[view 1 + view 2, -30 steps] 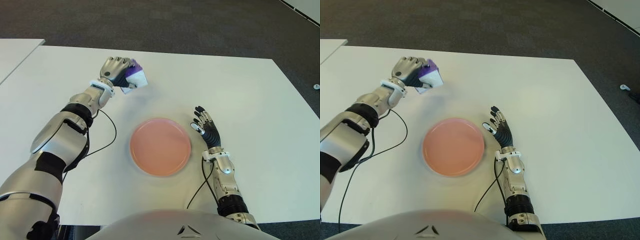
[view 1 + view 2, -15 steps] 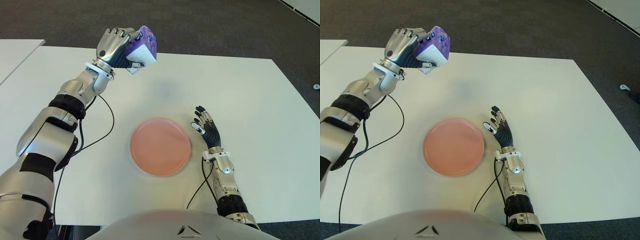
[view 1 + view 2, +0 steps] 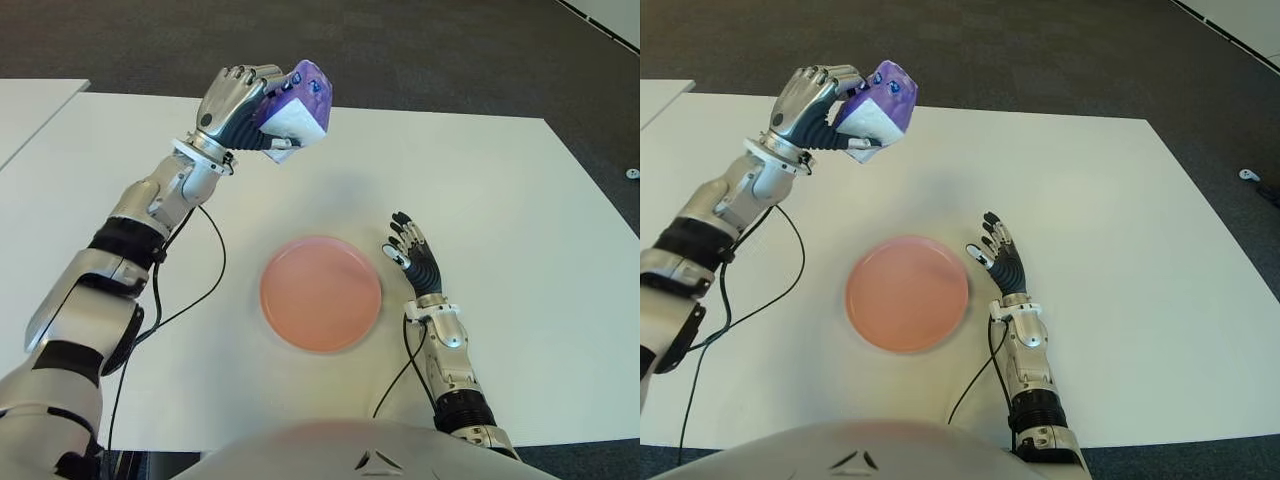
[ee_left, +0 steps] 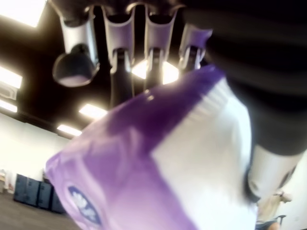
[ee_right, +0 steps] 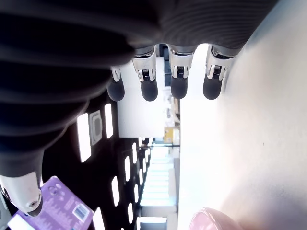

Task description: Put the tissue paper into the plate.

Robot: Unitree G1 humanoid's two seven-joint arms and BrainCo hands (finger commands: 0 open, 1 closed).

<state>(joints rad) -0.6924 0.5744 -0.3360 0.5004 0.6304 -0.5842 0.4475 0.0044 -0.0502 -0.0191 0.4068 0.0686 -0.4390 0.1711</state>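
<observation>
Left eye view gives you the layout from the near edge outward: your right hand shows just beside the right rim of the pink plate, fingers straight and spread, holding nothing. The plate sits on the white tabletop near the middle of the near edge, nothing in it. A black cable loops across the tabletop on the plate's left. Farther out, toward the far edge and left of centre, your left hand is raised above the tabletop — its fingers curled tight around the tissue paper, a purple-and-white pack. The pack is held in the air, well apart from the plate, clear of the tabletop.
</observation>
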